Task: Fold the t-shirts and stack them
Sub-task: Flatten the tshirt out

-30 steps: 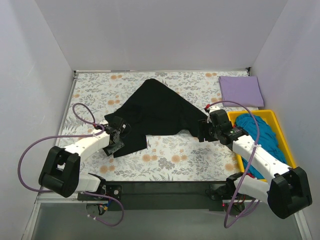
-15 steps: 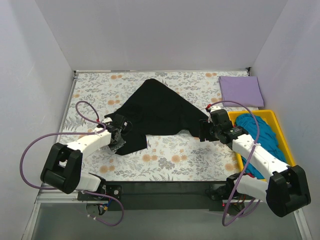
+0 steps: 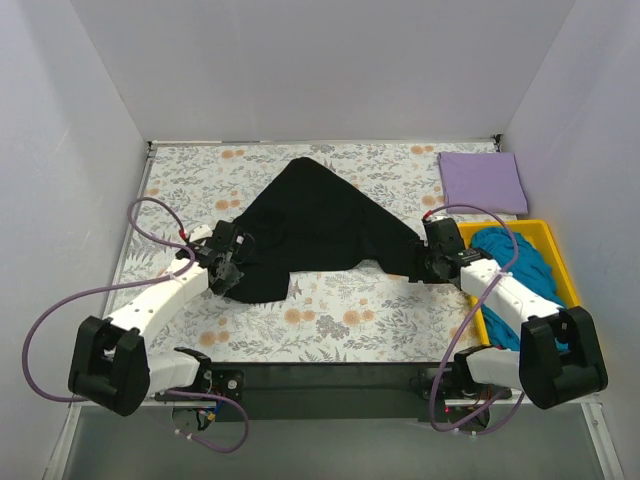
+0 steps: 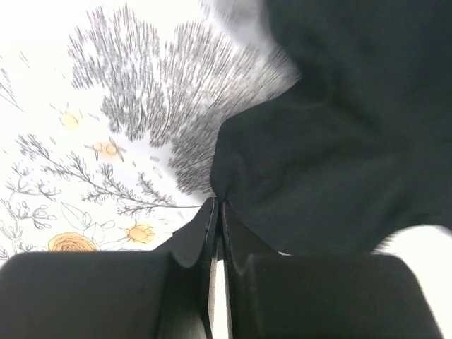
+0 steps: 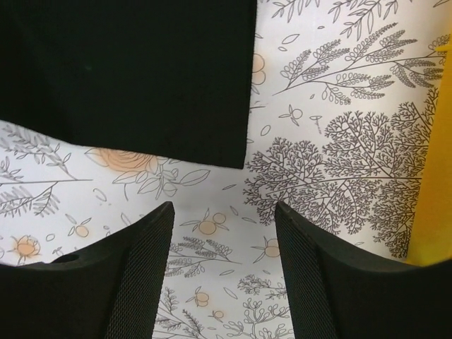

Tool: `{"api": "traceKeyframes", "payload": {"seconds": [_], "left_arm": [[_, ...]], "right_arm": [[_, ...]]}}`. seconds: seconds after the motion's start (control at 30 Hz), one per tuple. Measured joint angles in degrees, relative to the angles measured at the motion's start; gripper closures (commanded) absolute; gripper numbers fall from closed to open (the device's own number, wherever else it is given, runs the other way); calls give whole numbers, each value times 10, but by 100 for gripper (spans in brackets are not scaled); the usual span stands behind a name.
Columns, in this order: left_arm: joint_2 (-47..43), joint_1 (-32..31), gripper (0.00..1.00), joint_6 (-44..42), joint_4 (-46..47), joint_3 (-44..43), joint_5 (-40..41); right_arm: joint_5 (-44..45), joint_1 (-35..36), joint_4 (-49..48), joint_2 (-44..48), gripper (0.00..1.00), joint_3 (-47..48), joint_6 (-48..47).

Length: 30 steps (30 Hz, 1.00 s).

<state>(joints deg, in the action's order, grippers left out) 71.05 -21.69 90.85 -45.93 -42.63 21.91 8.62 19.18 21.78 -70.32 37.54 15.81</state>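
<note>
The black t-shirt (image 3: 320, 225) lies spread in a rough triangle on the floral cloth. My left gripper (image 3: 228, 268) is at its near-left edge. In the left wrist view that gripper (image 4: 217, 203) is shut, with a fold of the black t-shirt (image 4: 332, 141) pinched at its tips. My right gripper (image 3: 425, 262) hovers by the shirt's right corner. Seen from the right wrist, this gripper (image 5: 222, 208) is open over bare floral cloth, just short of the black t-shirt's hem (image 5: 141, 78). A folded lavender t-shirt (image 3: 482, 182) lies at the back right. A teal t-shirt (image 3: 520, 270) is bunched in the tray.
The yellow tray (image 3: 545, 226) stands along the right edge, close beside my right arm; its wall (image 5: 434, 176) shows at the right of the right wrist view. The grey-and-orange floral cloth (image 3: 340, 320) covers the table. White walls enclose three sides.
My left gripper has shut on the black t-shirt's left edge and shifted a little back and left. My right gripper has moved in to the shirt's right corner, its jaws slightly narrower.
</note>
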Motion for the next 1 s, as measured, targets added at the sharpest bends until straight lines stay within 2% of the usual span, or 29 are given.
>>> {"api": "traceKeyframes", "payload": {"seconds": [0.23,0.87,0.93,1.0], "left_arm": [[-66,25,100,-24,-12,-41,17],[-125,25,100,-40,-36,-50,15],[-129,25,100,-43,-37,-51,15],[-132,25,100,-45,-38,-53,16]], "right_arm": [[4,-8,-22,-56,44,4,15],[45,10,-37,-153,46,63,51],[47,12,-37,-159,48,68,52],[46,15,-36,-165,54,73,54]]}}
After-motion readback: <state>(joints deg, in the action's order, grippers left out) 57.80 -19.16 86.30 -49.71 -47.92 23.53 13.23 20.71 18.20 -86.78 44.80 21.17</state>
